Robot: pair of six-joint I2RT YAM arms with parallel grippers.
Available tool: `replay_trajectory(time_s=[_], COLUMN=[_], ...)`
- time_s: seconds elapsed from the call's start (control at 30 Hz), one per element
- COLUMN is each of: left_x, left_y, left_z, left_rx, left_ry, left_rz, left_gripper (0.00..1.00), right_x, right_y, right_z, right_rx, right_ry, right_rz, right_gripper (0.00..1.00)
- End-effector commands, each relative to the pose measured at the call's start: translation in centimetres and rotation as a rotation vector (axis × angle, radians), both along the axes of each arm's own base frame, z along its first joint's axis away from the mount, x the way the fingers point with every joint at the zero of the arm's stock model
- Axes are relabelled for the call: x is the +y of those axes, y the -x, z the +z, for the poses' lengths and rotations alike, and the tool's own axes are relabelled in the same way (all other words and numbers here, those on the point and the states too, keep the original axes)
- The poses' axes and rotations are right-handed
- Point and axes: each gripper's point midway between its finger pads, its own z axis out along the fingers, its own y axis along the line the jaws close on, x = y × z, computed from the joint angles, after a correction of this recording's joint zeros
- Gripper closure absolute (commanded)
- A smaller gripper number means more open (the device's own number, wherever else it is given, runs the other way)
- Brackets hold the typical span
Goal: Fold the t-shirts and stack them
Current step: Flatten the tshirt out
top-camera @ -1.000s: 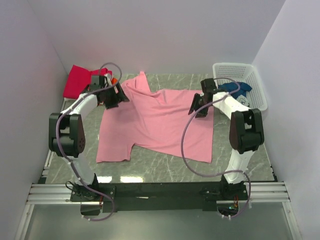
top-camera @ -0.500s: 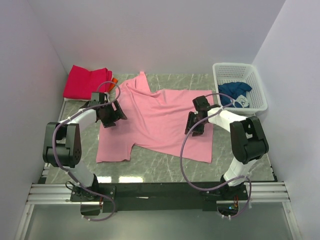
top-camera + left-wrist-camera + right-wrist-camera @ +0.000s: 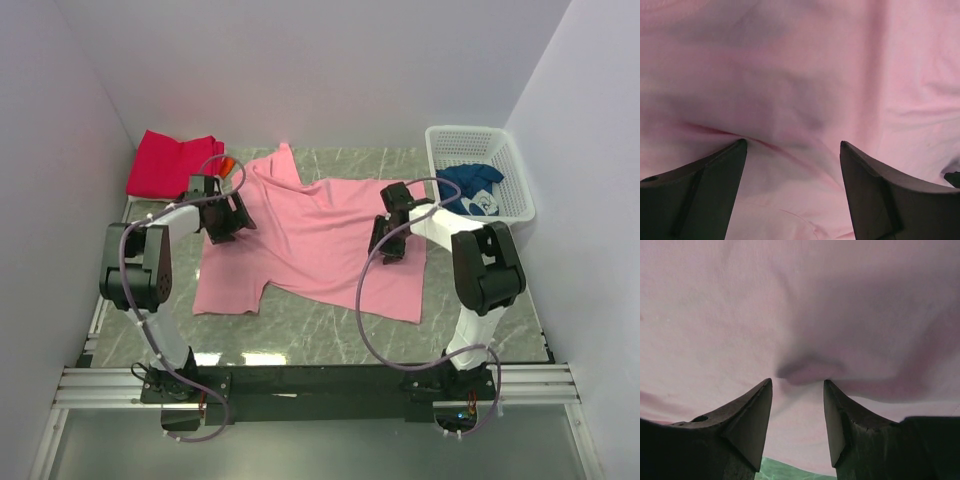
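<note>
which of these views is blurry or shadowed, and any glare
top external: sharp and evenly lit, with pale glare strips on the table at its near edge; left wrist: the pink t-shirt looks soft, a grey shadow lying above the jaws; right wrist: cloth equally soft, darkest shadow right between the jaws

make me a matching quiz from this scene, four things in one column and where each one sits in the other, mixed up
Things:
1. light pink cloth t-shirt
2. magenta-red cloth t-shirt
3. dark blue cloth t-shirt with white print
4. white plastic mesh basket

Places:
A. far right corner
B. spread out in the middle
C. inside the basket
D. far left corner

Pairs: 1-B, 2-D, 3-C, 4-A
</note>
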Motion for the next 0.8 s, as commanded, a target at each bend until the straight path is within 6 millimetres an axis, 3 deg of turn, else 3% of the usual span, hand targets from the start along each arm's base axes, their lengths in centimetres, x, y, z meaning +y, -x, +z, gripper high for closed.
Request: replay_trajectory(time_s=[0.0,0.27,0.37,0.5,0.67,0.77], left_x=[0.4,-0.3,-1.0,-1.6,-0.4,1.6], left_y=[-0.4,-4.5,-6.3,-7.7,-6.1,-3.3], left_z=[-2.4,-2.9,-2.1,1.2,4.7,6.6], left_rx=[0.033,0.034,0.004,-0.073,-0.133,-0.165], left_ry=[-0.037,-0.009,0.016,0.032,-0.033,-0.099], left_rz=[-0.007,-0.007,-0.018,-0.046,-0.020,0.066], left_gripper=[0.18,0.18,0.18,0.18,0.18,0.17], right_x=[-0.6,-1.8,-1.5,-0.9,-0.5,-0.4], right_y=[-1.3,-4.7,-6.6,-7.6,-8.2,-8.6], right_z=[-0.3,-0.4,0.5,1.0,2.4,3.8], right_rx=[0.005,0.038,0.010,-0.010,-0.047,-0.082], right_ry=[0.062,0.109,0.090,0.058,0.036,0.025], right_rz=[0.012,-0.021,-0.020,0.001,0.001,-0.004], right_gripper=[0.47,0.47,0.47,0.47,0.46,0.46])
